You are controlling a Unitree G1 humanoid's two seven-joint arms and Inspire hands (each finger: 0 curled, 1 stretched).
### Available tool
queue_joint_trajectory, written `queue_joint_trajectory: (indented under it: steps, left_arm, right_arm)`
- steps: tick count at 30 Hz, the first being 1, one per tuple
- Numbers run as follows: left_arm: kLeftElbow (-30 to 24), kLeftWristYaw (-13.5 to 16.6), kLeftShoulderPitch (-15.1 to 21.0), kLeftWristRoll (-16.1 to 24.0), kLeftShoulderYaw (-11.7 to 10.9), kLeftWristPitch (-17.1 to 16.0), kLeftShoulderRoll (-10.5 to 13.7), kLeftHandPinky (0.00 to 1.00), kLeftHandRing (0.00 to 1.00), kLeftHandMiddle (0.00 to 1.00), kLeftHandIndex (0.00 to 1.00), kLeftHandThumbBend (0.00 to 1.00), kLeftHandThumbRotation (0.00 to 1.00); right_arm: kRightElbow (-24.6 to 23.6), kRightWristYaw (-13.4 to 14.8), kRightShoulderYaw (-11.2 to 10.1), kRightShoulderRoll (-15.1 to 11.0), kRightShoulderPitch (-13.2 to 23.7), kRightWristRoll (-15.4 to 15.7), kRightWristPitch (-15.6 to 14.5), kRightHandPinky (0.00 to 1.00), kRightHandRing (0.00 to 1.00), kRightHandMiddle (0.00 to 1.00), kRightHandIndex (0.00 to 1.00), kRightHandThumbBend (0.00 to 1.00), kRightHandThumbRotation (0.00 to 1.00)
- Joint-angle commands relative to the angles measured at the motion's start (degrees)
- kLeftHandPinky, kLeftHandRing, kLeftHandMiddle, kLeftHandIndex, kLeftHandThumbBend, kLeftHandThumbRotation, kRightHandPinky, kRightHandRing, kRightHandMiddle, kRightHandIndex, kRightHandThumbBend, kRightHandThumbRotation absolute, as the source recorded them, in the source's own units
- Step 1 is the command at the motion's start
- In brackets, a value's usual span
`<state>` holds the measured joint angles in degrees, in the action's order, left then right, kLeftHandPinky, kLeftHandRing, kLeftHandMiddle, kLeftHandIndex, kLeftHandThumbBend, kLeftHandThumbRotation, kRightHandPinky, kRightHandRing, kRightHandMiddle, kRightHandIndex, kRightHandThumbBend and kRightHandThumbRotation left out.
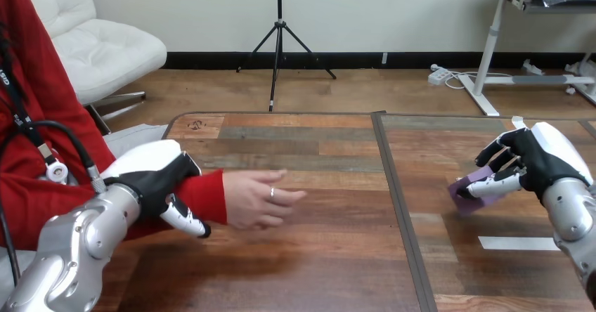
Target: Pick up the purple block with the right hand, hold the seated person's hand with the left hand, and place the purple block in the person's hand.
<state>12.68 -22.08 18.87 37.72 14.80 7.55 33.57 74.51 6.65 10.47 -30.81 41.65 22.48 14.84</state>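
Note:
The purple block (465,187) is at the right of the table, held in my right hand (538,159), whose fingers and thumb curl round it; the hand hides its right end. At the left, the person's hand (256,198) reaches over the table with its fingers loosely extended and pointing right, holding nothing. My left hand (156,178) lies over the person's red-sleeved wrist (207,194), with its thumb (185,220) curled round the near side of the sleeve. A wide stretch of bare table separates the block from the person's hand.
A dark seam (398,206) runs front to back down the wooden table (330,256), between the person's hand and the block. A strip of white tape (518,242) lies on the table near my right forearm.

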Motion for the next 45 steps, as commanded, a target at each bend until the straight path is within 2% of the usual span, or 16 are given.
queue_joint_trajectory:
  steps: [1, 12, 25, 30, 45]
  left_arm:
    - [-8.78, 4.42, 5.54, -1.6, -4.22, -1.98, -0.41, 0.16, 0.22, 0.31, 0.34, 0.63, 0.0]
    - [-10.46, 7.75, 6.37, -2.82, -5.47, -3.75, -1.35, 0.14, 0.21, 0.29, 0.33, 0.66, 0.0]
    - [-11.96, 8.3, 7.89, -4.29, -6.39, -3.98, -2.06, 0.13, 0.19, 0.27, 0.32, 0.64, 0.0]
    - [-11.17, 9.37, 8.79, -5.54, -6.78, -6.27, -2.21, 0.13, 0.19, 0.27, 0.32, 0.66, 0.0]
    - [-10.68, 9.1, 10.48, -6.31, -6.17, -6.36, -3.45, 0.13, 0.19, 0.27, 0.33, 0.69, 0.0]
  right_arm:
    - [-2.82, 1.02, -0.74, 1.23, 4.7, -0.72, 0.48, 0.45, 0.47, 0.51, 0.51, 0.77, 0.0]
    - [-3.0, 1.3, -1.22, 1.79, 5.45, -1.11, 0.66, 0.44, 0.47, 0.51, 0.51, 0.77, 0.0]
    - [-3.15, 0.97, -1.62, 2.36, 6.21, -1.55, 0.55, 0.43, 0.47, 0.5, 0.5, 0.79, 0.0]
    - [-3.5, 1.45, -1.43, 2.65, 6.45, -1.34, 0.93, 0.44, 0.46, 0.49, 0.5, 0.8, 0.0]
    - [-4.97, 1.66, -1.31, 3.77, 7.34, -1.37, 1.59, 0.43, 0.45, 0.49, 0.5, 0.79, 0.0]
